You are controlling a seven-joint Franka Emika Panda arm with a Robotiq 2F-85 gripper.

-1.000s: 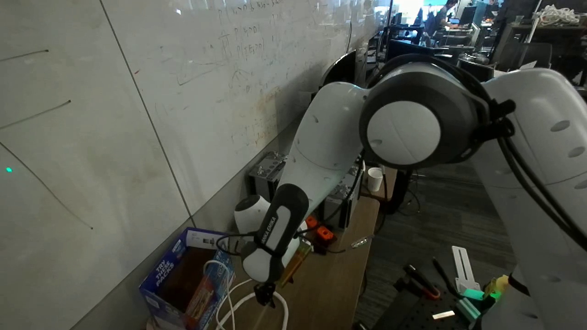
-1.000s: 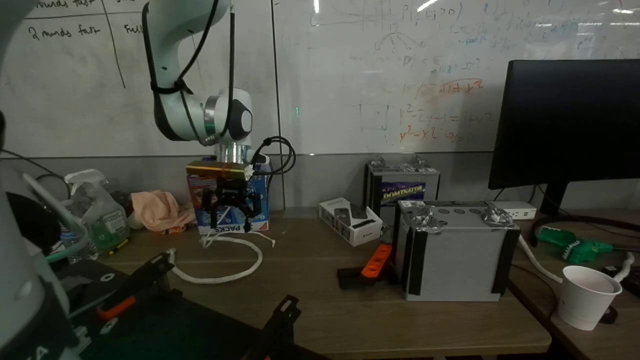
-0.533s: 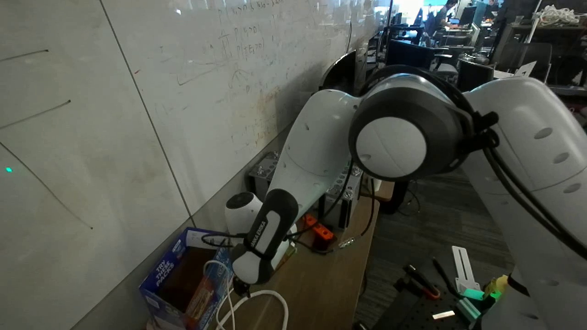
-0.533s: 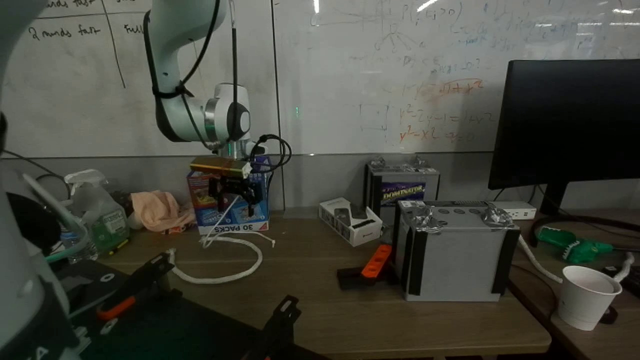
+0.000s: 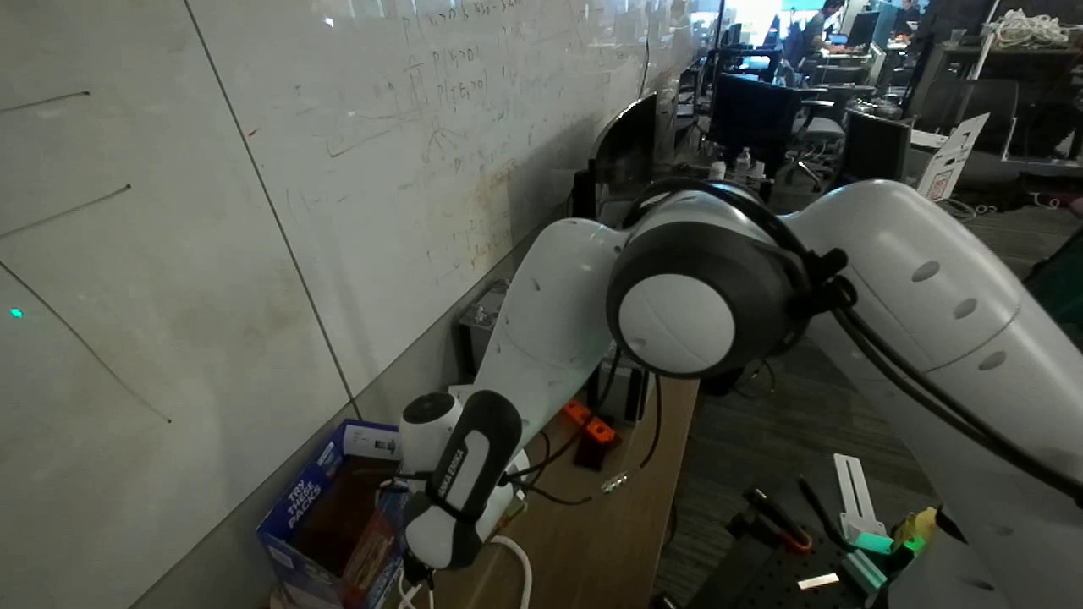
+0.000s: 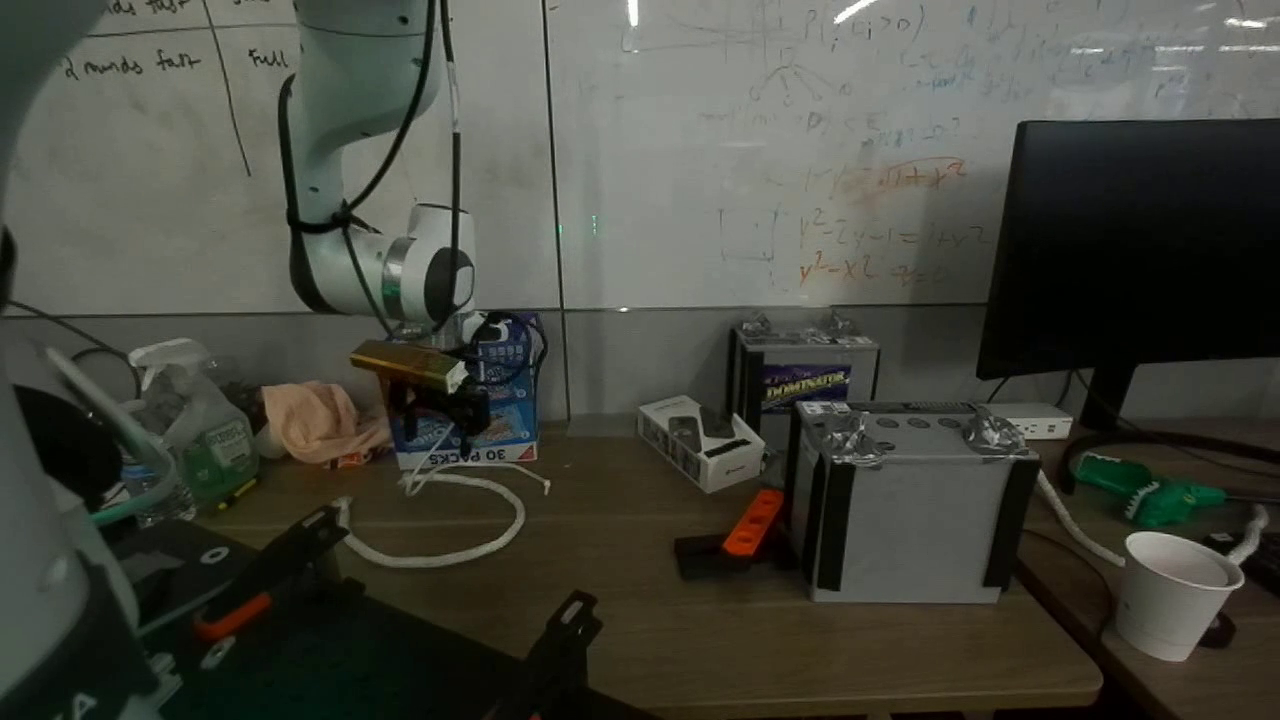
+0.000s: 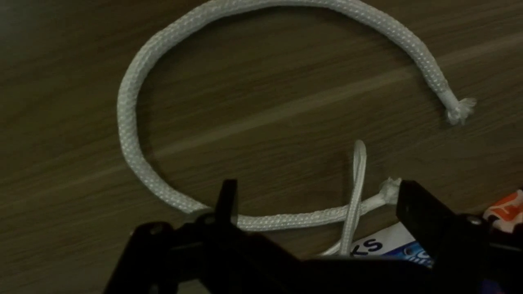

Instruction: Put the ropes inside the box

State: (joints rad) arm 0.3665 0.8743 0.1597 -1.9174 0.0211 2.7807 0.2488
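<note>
A thick white rope lies in an open loop on the table, also in the wrist view. A thinner white cord crosses its end with a folded loop. The blue box stands open-topped against the wall; its printed front shows in an exterior view and its lower edge in the wrist view. My gripper is open and empty, just in front of the box and above the ropes; it also shows in both exterior views. The thin cord lies between its fingers in the wrist view. The arm hides part of the box.
A spray bottle and peach cloth stand beside the box. A small white carton, an orange tool and a grey case are to the right. A black platform is at the table's front.
My gripper has moved closer to the box, and over the last half second lower and to the left in an exterior view. It stays open. The ropes on the table have not visibly moved.
</note>
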